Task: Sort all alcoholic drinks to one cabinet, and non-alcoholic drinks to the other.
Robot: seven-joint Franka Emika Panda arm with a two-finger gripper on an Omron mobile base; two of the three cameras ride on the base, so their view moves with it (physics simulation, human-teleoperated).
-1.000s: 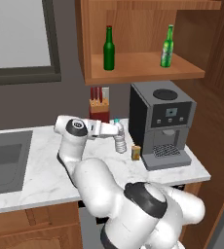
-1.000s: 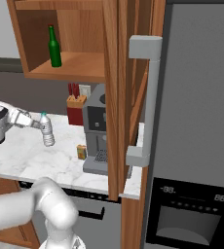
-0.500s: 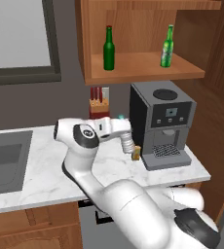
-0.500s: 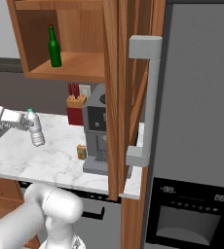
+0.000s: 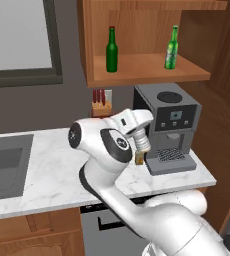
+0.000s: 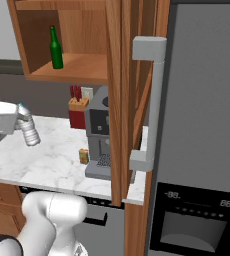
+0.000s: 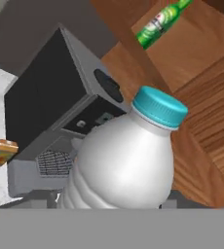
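In front of the grey-and-black coffee machine (image 5: 168,127), above the white marble counter (image 5: 47,170), the small white ribbed plastic water bottle with a blue cap (image 6: 29,131) hangs tilted, held in the tool (image 6: 20,123), whose jaws close around it. Above the coffee machine, on the shelf of the wide brown wooden wall cabinet (image 5: 152,67), stand the darker green glass beer bottle (image 5: 111,50) and the bright green beer bottle with a pale label (image 5: 172,48), well apart. A small orange box (image 6: 83,156) lies on the counter just beside the machine.
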